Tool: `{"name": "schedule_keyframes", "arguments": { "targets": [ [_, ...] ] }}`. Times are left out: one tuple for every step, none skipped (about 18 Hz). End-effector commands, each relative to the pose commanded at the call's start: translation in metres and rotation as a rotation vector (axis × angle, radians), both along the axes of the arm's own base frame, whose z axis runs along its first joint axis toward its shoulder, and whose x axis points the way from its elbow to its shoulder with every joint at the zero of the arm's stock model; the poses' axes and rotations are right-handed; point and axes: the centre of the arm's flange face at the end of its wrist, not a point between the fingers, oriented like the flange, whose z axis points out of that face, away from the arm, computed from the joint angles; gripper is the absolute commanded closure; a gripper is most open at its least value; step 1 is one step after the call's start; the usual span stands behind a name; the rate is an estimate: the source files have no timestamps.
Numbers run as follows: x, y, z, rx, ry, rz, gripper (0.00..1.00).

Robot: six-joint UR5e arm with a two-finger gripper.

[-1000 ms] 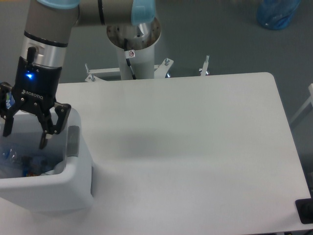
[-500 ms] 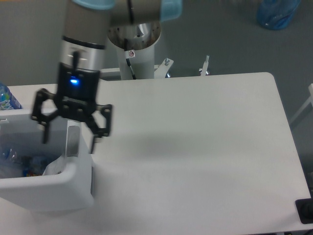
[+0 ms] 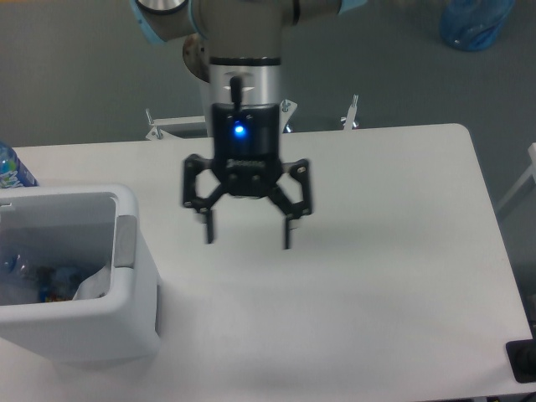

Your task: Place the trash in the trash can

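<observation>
Your gripper (image 3: 247, 235) hangs over the middle of the white table (image 3: 377, 251), fingers pointing down with the jaws spread wide and nothing between them; a blue light glows on its black body just under the grey wrist. It stands well apart from the trash can (image 3: 126, 310), which sits at the table's left front corner, a white boxy bin with rounded corners and a grey panel (image 3: 125, 242) on the rim that faces the gripper. Look down into the bin and you will find the trash already inside: the clear crinkled bottle (image 3: 33, 280) lies low against the left of the interior (its red-blue label shows, though the outline is blurred through the plastic), and the crumpled white tissue (image 3: 92, 285) rests beside it toward the right wall, its top edge reaching near the rim. Behind the bin, at the far left edge of the picture, you can see part of a second bottle with a mostly blue wrapper (image 3: 10, 170) standing upright outside the can. Past the table's far edge the arm's white pedestal (image 3: 219, 96) rises from the grey floor, and a blue plastic bag (image 3: 474, 23) lies on that floor at the upper right. A small dark object (image 3: 524, 362) sits at the table's right front corner, cut off by the frame.
</observation>
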Motion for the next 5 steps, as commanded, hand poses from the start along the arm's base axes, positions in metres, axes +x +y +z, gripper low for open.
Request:
{"name": "schedule_keyframes", "arguments": {
  "targets": [
    [0.0,-0.008,0.004,-0.03,0.011,-0.027,0.0],
    [0.0,-0.016,0.005,-0.069,0.016,-0.051,0.0],
    [0.001,-0.022,0.008,-0.1,0.022,-0.071,0.0],
    [0.004,-0.025,0.01,-0.116,0.022,-0.088,0.0],
    [0.004,-0.027,0.01,-0.12,0.019,-0.09,0.0]
  ]
}}
